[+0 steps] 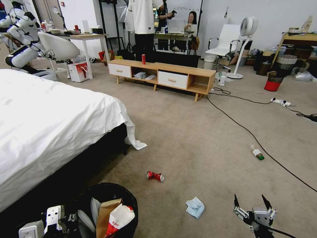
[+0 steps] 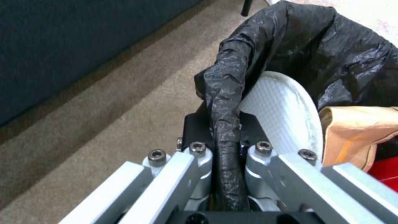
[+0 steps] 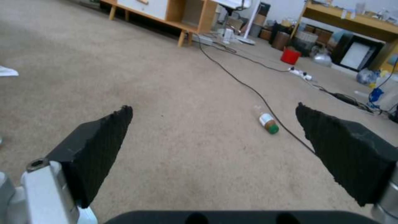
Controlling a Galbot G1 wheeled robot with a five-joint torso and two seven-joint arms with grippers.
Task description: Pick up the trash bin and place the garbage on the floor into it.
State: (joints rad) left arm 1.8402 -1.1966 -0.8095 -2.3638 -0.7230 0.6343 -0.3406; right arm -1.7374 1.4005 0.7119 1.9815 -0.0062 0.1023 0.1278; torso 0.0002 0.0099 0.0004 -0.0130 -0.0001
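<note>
Gripping the lined rim of the trash bin (image 1: 127, 198), the left gripper (image 2: 226, 155) has its fingers clamped on a fold of black liner (image 2: 290, 49), at the near left beside the bed (image 1: 49, 119).

Contents of bin: brown paper bag (image 1: 105, 211), red-white snack packet (image 1: 119, 218), white plate-like item (image 2: 282, 109).

Right gripper (image 1: 252, 201): at near right, well above the floor (image 1: 198, 132), fingers (image 3: 99, 146) spread wide apart, holding nothing.

Floor litter, nearest first: crumpled pale-blue tissue (image 1: 194, 207), between bin and right gripper; crushed red can (image 1: 155, 176), a little beyond, near the foot of the bed; clear green-capped bottle (image 1: 256, 151), farther right, lying just beside a black cable (image 1: 237, 122).

Beyond: low wooden cabinet (image 1: 165, 76) with an upright red can (image 1: 143, 59) on top; white fan (image 1: 246, 43); black mesh bin with red base (image 1: 274, 82) at far right.
</note>
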